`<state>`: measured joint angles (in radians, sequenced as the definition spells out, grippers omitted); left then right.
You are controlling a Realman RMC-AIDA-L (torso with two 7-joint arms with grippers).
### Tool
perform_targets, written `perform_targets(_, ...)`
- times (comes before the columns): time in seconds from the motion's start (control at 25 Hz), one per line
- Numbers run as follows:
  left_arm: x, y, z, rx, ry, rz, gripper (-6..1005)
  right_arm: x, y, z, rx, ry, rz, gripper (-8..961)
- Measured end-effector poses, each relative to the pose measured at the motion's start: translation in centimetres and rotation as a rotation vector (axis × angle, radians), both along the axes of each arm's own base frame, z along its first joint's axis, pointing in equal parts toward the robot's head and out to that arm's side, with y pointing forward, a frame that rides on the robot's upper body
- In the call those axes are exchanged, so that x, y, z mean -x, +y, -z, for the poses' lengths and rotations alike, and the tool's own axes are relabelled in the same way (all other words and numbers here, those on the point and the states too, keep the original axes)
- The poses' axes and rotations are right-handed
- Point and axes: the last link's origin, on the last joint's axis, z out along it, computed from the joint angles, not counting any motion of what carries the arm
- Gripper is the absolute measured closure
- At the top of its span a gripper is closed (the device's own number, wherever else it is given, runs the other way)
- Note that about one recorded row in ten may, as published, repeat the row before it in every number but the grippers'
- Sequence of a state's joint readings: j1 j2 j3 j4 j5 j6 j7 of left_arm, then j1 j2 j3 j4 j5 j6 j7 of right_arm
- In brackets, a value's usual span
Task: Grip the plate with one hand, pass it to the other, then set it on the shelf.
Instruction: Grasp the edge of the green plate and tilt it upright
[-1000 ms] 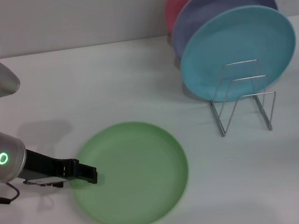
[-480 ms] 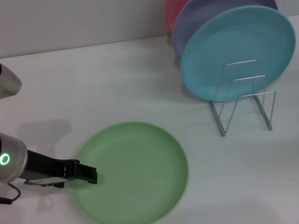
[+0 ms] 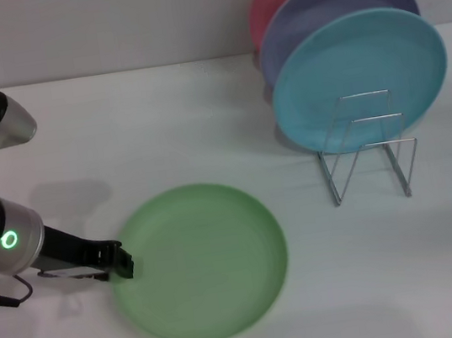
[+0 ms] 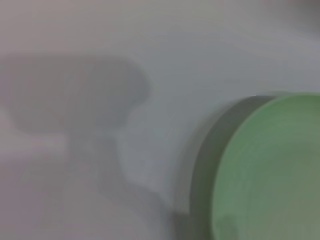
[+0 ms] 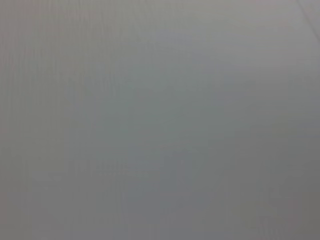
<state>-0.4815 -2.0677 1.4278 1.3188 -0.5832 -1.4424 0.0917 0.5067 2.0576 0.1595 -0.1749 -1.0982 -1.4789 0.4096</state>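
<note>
Lying flat on the white table (image 3: 202, 121), the light-green plate (image 3: 202, 262) meets our left tool (image 3: 124, 263) at its left rim; we cannot tell whether the tool grips it.

We are looking at a white table (image 3: 202, 121) carrying a light-green plate (image 3: 202, 262) lying flat near its front, and a silver wire rack (image 3: 367, 148) standing well apart toward the back right.
</note>
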Motion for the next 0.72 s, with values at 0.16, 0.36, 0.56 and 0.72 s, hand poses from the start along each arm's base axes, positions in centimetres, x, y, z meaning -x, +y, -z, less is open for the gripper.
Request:
perform_targets(0.16, 0.00, 0.10, -0.03, -0.004, 0.001, 0.003, 596, 0.04, 0.04, 0.02, 0.000, 0.000, -0.001, 259)
perform_targets(0.36, 0.20, 0.18, 0.22, 0.006, 0.005, -0.004, 700, 0.13, 0.13, 0.04, 0.000, 0.001, -0.004, 259)
perform_targets(0.56, 0.27, 0.28, 0.33, 0.010, 0.007, -0.002, 760, 0.21, 0.23, 0.02, 0.001, 0.000, -0.007, 259)
perform_targets(0.72, 0.19, 0.36, 0.35, 0.011, 0.008, 0.005, 758, 0.25, 0.27, 0.02, 0.002, 0.001, -0.009, 259)
